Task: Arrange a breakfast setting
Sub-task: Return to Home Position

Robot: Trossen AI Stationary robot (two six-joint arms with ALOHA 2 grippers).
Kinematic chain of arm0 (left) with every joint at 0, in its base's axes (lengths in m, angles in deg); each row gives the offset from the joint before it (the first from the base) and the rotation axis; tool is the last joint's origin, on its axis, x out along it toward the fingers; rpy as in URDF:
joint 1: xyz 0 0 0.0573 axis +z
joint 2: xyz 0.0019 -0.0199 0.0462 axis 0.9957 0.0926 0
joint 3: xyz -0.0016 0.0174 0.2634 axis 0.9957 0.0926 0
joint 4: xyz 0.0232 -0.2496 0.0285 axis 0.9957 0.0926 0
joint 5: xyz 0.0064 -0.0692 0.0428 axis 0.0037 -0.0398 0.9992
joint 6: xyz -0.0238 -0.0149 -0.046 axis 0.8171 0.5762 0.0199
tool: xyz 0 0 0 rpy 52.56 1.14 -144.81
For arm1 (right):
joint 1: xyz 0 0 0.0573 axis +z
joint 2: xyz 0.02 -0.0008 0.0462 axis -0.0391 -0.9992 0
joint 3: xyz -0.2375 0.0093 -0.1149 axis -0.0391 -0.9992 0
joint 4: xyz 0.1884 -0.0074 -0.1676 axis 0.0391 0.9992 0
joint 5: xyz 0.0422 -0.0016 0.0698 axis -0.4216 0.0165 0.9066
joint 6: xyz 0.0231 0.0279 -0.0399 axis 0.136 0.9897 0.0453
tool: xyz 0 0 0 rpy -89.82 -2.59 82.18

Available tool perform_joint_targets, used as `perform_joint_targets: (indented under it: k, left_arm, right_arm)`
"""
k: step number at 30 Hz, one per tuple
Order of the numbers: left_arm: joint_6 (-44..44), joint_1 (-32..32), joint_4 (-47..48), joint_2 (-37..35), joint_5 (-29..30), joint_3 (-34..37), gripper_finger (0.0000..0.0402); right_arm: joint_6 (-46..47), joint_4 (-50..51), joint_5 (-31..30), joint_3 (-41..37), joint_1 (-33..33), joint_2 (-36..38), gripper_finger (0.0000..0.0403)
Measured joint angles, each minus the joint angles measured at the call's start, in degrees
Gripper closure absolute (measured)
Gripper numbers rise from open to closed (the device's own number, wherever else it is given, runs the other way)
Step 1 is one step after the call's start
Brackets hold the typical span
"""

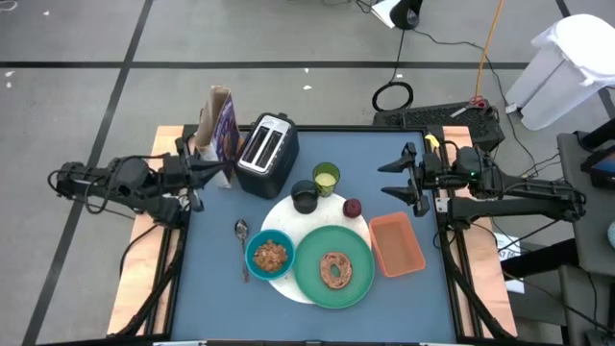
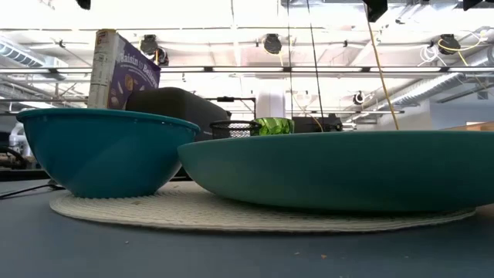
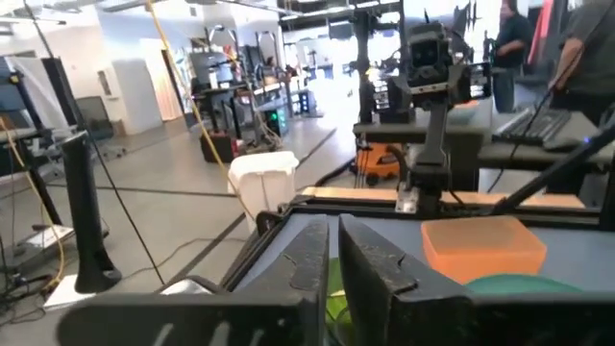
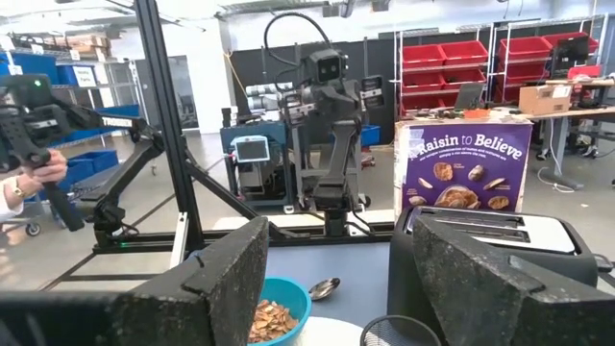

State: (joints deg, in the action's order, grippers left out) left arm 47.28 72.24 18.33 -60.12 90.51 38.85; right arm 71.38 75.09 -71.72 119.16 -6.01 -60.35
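The breakfast setting lies mid-table. A white round placemat (image 1: 288,274) carries a teal bowl (image 1: 269,255) of cereal and a large green plate (image 1: 333,267) with a bagel. Behind them stand a black cup (image 1: 305,196) and a yellow-green cup (image 1: 326,178); a red fruit (image 1: 352,208) lies to their right. A metal spoon (image 1: 241,240) lies left of the bowl. My left gripper (image 1: 204,171) hovers over the table's left edge, level, shut and empty (image 3: 333,259). My right gripper (image 1: 394,183) hovers at the right edge, open and empty (image 4: 356,288).
A silver-black toaster (image 1: 267,154) and a cereal box (image 1: 219,125) stand at the far left. An orange tray (image 1: 396,243) lies right of the green plate. In the right wrist view a person's hand (image 4: 29,173) shows beyond the table.
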Motion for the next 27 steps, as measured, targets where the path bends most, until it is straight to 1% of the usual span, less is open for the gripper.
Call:
perform_joint_targets:
  k: [5,9,11,15,19,27]
  left_arm:
    - [1.1,1.7,-0.2,-4.4,-2.0,5.1,0.0381]
    - [2.3,2.2,-0.6,-7.9,-2.1,8.9,0.0392]
    - [2.3,2.3,-2.4,-9.8,-2.1,11.2,0.0395]
    - [1.2,2.3,-7.8,-14.3,-2.1,16.4,0.0397]
    - [0.9,2.3,-10.7,-18.7,-2.1,20.8,0.0398]
    - [1.6,2.3,-10.8,-25.3,-2.1,27.2,0.0399]
  right_arm:
    - [0.0,0.0,0.0,0.0,0.0,0.0,0.0151]
    - [0.0,0.0,0.0,0.0,0.0,0.0,0.0151]
    - [0.0,0.0,0.0,0.0,0.0,0.0,0.0151]
    - [0.0,0.0,0.0,0.0,0.0,0.0,0.0151]
    - [0.0,0.0,0.0,0.0,0.0,0.0,0.0151]
    - [0.0,0.0,0.0,0.0,0.0,0.0,0.0151]
